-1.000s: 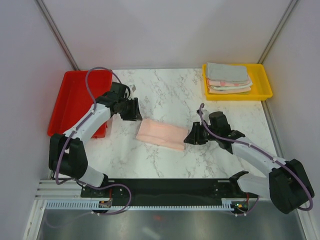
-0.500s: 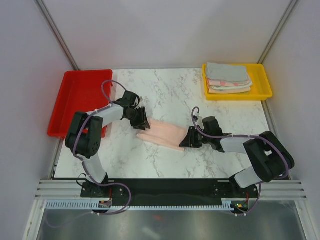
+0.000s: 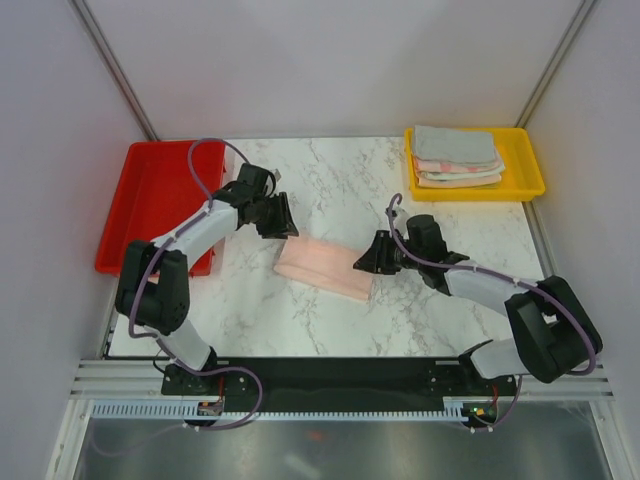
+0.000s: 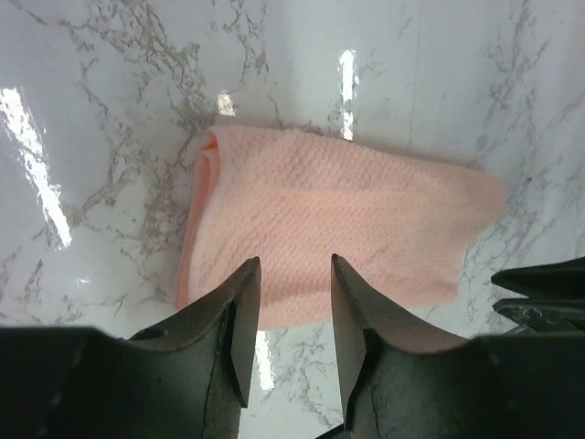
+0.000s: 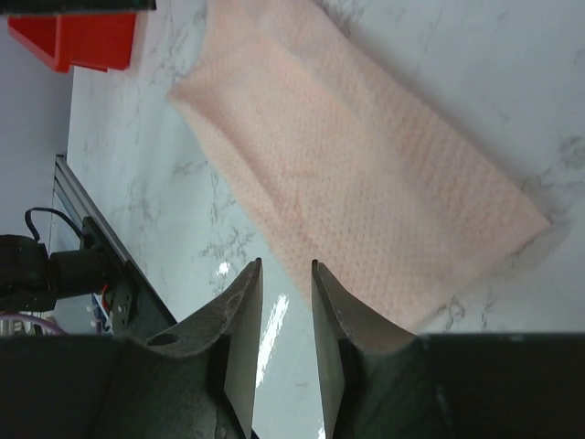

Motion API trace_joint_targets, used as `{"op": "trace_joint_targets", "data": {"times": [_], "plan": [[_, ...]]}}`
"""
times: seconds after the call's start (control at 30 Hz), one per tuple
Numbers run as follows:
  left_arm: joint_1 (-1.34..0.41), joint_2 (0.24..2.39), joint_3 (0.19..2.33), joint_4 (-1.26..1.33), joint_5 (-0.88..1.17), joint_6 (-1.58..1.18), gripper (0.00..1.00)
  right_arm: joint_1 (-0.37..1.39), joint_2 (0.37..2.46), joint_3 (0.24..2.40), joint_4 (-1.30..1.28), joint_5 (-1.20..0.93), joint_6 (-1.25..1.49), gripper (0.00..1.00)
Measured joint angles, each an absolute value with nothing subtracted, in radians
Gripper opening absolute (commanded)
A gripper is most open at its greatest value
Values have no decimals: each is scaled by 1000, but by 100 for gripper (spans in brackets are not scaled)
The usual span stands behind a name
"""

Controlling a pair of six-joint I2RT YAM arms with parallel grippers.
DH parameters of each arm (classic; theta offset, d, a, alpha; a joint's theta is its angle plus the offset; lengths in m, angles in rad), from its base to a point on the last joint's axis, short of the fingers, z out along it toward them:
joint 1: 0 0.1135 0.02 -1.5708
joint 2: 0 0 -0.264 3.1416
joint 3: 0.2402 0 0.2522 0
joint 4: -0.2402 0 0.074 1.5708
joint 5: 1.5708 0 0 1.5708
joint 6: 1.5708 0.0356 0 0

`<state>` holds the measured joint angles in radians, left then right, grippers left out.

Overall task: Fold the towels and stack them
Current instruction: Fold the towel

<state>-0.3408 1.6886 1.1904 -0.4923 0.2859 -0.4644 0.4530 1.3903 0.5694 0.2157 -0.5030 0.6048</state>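
The left arm (image 3: 190,235) rises from its base, bends at the elbow and reaches forward and inward; its wrist tips downward; the left gripper (image 3: 281,222) points down and toward the right arm (image 3: 480,290), its fingers (image 4: 239,315) standing apart with a clear gap; the right arm rises outward from its base, bends at the elbow and reaches back inward and forward; the right gripper (image 3: 367,260) points toward the left one, its fingers (image 5: 240,320) parted by a narrower gap; the two grippers face each other, near but not touching.
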Motion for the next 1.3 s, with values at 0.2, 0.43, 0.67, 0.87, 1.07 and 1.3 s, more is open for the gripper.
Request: {"op": "trace_joint_targets", "data": {"times": [0.2, 0.43, 0.67, 0.87, 1.07, 1.3], "plan": [[-403, 1571, 1088, -507, 211, -487, 43, 427, 1541, 662, 242, -469, 566, 35], [-407, 1643, 936, -516, 105, -575, 43, 366, 1713, 725, 244, -464, 461, 36], [-415, 1641, 928, -470, 115, -674, 43, 348, 1818, 897, 150, -471, 309, 39], [-423, 1631, 996, -520, 109, -697, 44, 333, 1839, 1052, -51, -468, 224, 41], [-421, 1644, 1207, -527, 107, -689, 43, 331, 1744, 1057, -159, -504, 242, 42], [-408, 1821, 1296, -461, 118, -655, 42, 355, 1633, 770, 35, -563, 369, 42]]}}
